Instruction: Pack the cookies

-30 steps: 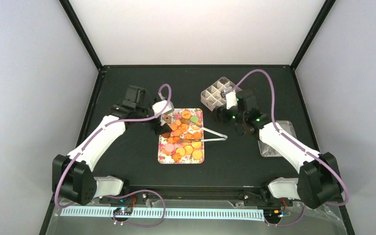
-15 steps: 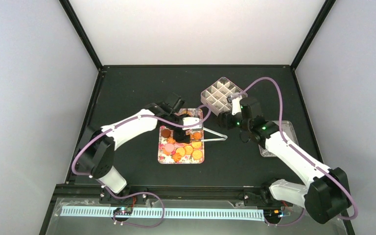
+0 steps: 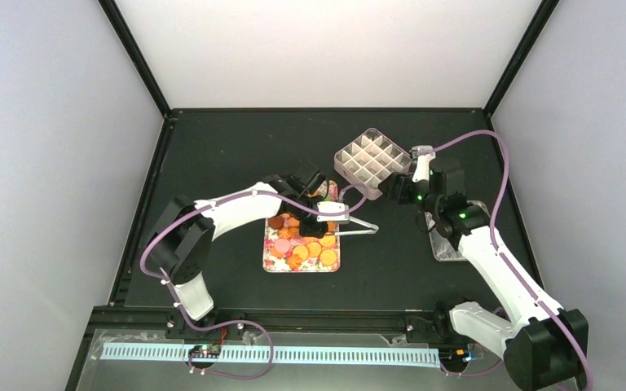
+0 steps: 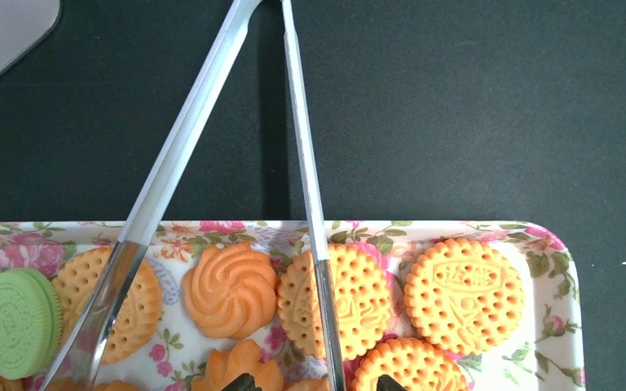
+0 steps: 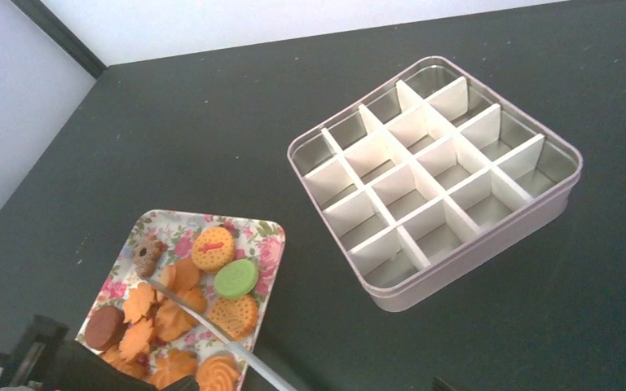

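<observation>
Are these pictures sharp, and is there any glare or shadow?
Top view: even light, back wall washed out, the cookies small but clear. Left wrist view: sharp; the metal tongs gleam and cast a thin shadow on the table. Right wrist view: crisp, soft sheen on the divided tin.

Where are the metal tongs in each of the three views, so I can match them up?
Top external: tongs just right of centre, hinge end off the right edge of the floral tray.
Left wrist: tongs run as two arms from top centre down onto the tray.
Right wrist: tongs bottom left, one arm slanting over the tray.
Shared landmark: the floral tray.
</observation>
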Controlling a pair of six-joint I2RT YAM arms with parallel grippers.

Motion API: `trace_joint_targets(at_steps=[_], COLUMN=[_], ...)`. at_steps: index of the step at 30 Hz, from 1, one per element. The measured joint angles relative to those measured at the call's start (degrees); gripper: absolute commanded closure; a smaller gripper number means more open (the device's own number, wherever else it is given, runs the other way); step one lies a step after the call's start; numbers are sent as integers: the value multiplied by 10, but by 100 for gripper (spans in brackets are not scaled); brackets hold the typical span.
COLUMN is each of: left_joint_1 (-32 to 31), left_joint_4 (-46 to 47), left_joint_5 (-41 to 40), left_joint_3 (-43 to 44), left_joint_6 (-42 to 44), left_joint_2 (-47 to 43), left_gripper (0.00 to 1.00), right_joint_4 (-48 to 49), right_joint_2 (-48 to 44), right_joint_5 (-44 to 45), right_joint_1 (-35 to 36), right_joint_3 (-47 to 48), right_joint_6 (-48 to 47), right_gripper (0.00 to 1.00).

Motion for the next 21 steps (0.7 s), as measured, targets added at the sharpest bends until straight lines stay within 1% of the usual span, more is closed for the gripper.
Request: trace_joint_targets(at_steps=[4, 7, 11, 13, 14, 16, 21], left_joint_1=[-3, -4, -5, -6, -7, -8, -11], left_joint_4=[1, 0, 1, 1, 2, 4, 3], left_joint_5=[-1, -1, -4, -7, -10, -14, -23], left_joint_3=[0, 0, -2, -3, -4, -9, -22], left_joint_6=[-2, -3, -5, -5, -6, -5, -5], left_joint_2=[5, 7, 7, 7, 7, 7, 7], left_gripper=[66, 74, 80, 88, 90, 92, 90], right_joint_4=[0, -1, 0, 0, 1, 0, -8], right_joint_2=[0, 0, 0, 0, 1, 4, 33], right_joint_5=[-13, -19, -24, -24, -24, -24, -9], right_joint_1=[0, -1, -1, -3, -3, -4, -8], right_joint_3=[-5, -10, -10, -10, -10, -10, 0], right_joint_6=[6, 9, 11, 13, 14, 16, 24], right_gripper=[27, 28, 29, 29, 30, 30, 30])
